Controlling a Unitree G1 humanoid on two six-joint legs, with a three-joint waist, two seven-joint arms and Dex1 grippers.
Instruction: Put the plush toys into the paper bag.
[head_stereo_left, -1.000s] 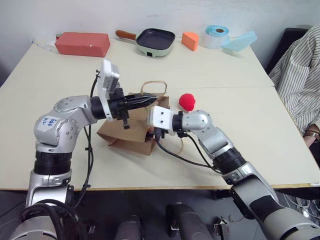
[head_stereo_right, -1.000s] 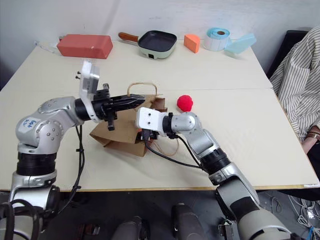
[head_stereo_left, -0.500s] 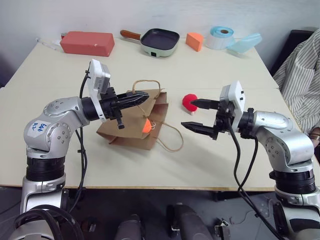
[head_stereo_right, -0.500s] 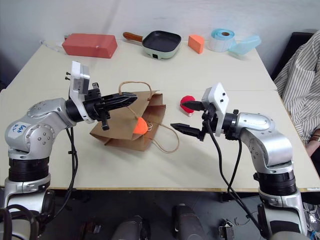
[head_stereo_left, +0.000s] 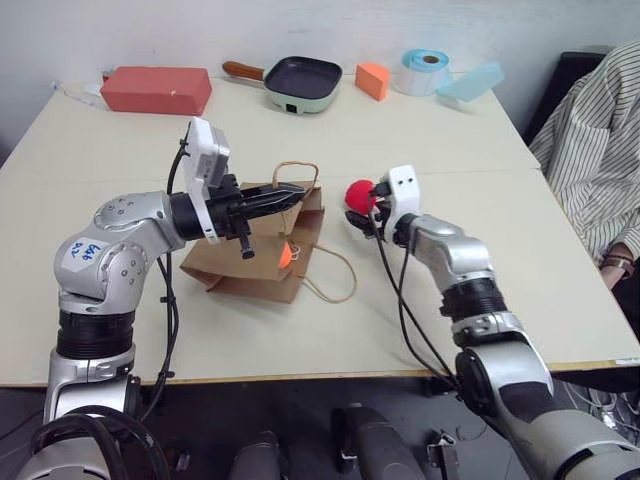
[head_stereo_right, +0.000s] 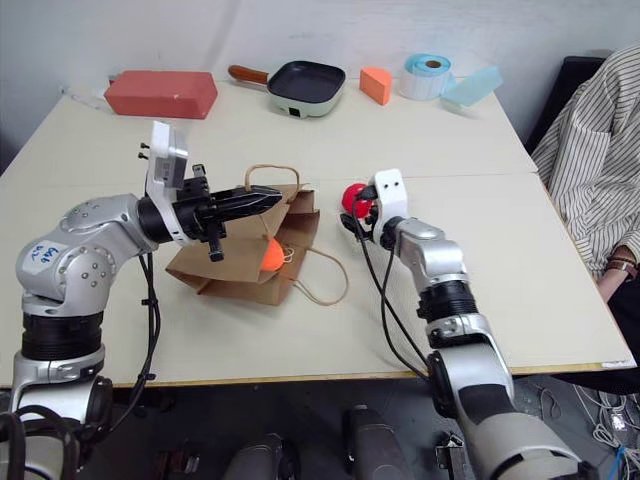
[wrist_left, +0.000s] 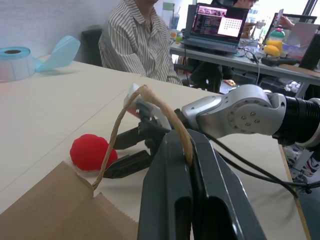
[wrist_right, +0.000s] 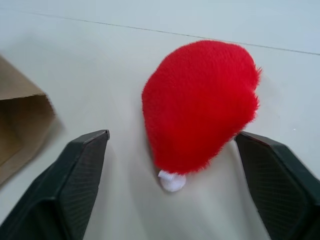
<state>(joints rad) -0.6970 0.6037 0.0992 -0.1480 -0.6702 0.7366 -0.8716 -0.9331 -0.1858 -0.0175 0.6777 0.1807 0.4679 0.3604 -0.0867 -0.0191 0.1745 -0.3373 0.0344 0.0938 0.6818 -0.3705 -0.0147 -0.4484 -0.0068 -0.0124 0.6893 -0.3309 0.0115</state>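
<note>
1. Paper bag (head_stereo_left: 262, 255) lies on its side on the surface (head_stereo_left: 120, 150), mouth turned toward the red plush toy (head_stereo_left: 358, 194); one cord handle (head_stereo_left: 330, 285) trails loose across the surface in front of the mouth.
2. Left claw (head_stereo_left: 300, 192) is pinched tight on the bag's upper handle (wrist_left: 145, 105), holding that loop lifted above the mouth.
3. Orange plush toy (head_stereo_left: 285, 255) sits at the bag mouth, partly inside; how far in, cannot tell.
4. Red plush toy rests on the surface just beside the bag's open end, white tip (wrist_right: 171, 181) toward the right wrist camera.
5. Right claw (wrist_right: 175, 200) is spread wide, one finger on either side of the red toy; the right finger (wrist_right: 280, 175) is at the fur's edge, the left finger (wrist_right: 75, 175) stands apart.
6. Along the far edge: red box (head_stereo_left: 155, 89), small frying pan (head_stereo_left: 295, 82), orange wedge block (head_stereo_left: 374, 80), blue tape roll (head_stereo_left: 421, 71), pale blue wedge (head_stereo_left: 473, 81). All well apart from the bag.
7. A person in a striped shirt (head_stereo_left: 595, 150) sits at the right side of the surface.
</note>
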